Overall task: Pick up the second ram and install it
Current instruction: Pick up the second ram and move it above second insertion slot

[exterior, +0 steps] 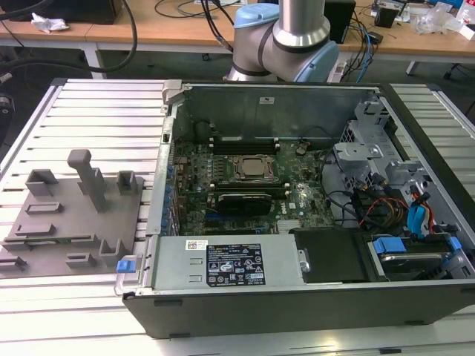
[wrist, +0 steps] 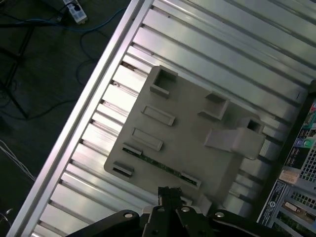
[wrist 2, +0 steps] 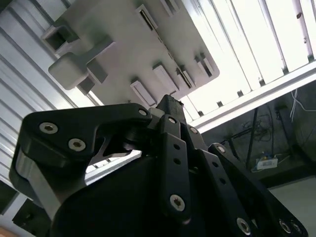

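Gripper (wrist: 168,191) is hanging high over 1 edge of the grey holder block (wrist: 197,143). Its fingertips are drawn together into 1 narrow tip, with no gap showing and nothing held between them. In the second wrist view the gripper (wrist 2: 167,102) is presenting the same closed tip above the block's raised pockets.

Second ram (wrist: 159,164) is sitting on edge in a long slot of the holder block. Only its thin green top edge is showing. It is lying well below the gripper tip and apart from it.

In the exterior view the holder block (exterior: 74,215) is resting on the slatted aluminium table (exterior: 96,111), at the exterior view's left of the open computer case (exterior: 415,315) and just beside it. Inside the case the green motherboard (exterior: 297,200) is lying flat, with the processor socket (exterior: 251,167) near its middle and the labelled power supply (exterior: 223,263) along the front wall. Behind the case the arm base (exterior: 297,33) is standing upright
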Robot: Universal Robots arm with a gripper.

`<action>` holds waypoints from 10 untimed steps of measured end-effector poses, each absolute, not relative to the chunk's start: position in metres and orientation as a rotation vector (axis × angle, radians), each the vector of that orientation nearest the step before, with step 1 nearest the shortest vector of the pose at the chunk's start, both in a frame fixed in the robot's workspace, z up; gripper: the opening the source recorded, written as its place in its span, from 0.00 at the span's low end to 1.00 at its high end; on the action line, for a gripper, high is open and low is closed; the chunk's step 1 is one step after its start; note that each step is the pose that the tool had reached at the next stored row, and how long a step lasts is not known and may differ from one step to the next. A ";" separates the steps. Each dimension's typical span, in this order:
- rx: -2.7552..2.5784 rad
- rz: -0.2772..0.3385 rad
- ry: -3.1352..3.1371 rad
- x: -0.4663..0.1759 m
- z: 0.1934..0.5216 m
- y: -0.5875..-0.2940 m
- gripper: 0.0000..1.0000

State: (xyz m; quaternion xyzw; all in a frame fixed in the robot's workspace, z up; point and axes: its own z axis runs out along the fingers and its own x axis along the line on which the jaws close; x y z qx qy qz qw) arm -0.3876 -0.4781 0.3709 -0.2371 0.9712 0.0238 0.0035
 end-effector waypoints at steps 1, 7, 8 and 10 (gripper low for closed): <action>-0.762 0.075 3.040 -0.388 0.371 -0.478 0.11; -0.885 0.075 3.008 -0.388 0.371 -0.478 0.11; -0.896 0.075 3.005 -0.388 0.371 -0.478 0.11; -0.947 0.075 2.990 -0.388 0.371 -0.478 0.11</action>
